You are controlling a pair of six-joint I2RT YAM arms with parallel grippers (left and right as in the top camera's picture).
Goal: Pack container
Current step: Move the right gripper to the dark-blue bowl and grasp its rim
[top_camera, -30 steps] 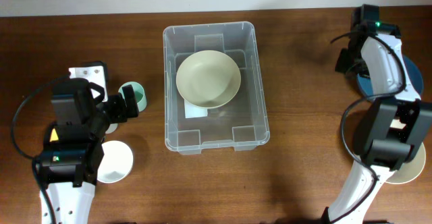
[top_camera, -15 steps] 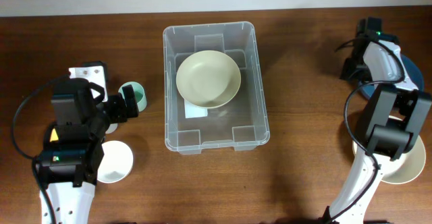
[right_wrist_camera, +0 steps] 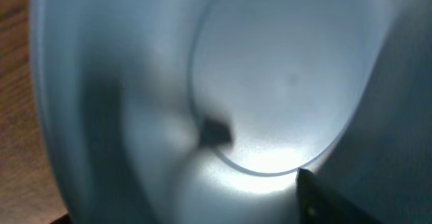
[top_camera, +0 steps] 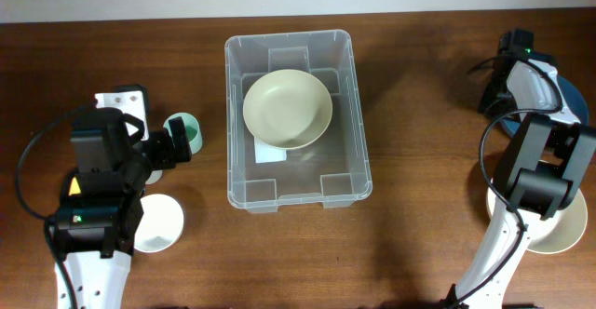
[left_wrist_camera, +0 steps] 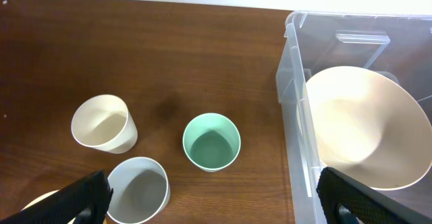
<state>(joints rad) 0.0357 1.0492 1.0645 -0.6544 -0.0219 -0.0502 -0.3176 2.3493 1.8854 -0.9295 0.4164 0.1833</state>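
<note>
The container (top_camera: 240, 160), a large clear bin, stands mid-table and holds a pale cream bowl (top_camera: 287, 107). It also shows at the right of the left wrist view (left_wrist_camera: 297, 102) with that bowl (left_wrist_camera: 361, 126). My left gripper (left_wrist_camera: 212, 204) is wide open and empty over the cups left of the container, near a green cup (left_wrist_camera: 211, 142). My right gripper (top_camera: 503, 90) is down at a blue bowl (top_camera: 570, 104) at the far right. That bowl's inside (right_wrist_camera: 270, 82) fills the right wrist view. Both fingers show there, one at the lower right and a bit of the other at the lower left corner.
A cream cup (left_wrist_camera: 103, 123) and a white cup (left_wrist_camera: 137, 189) stand by the green cup (top_camera: 184, 134). Another white cup (top_camera: 158, 223) sits at the front left. A cream bowl (top_camera: 563, 233) lies at the front right under the right arm.
The right arm's wrist has shifted a little right and toward the front, settling over the blue bowl. The left arm, container and cups have not moved.
</note>
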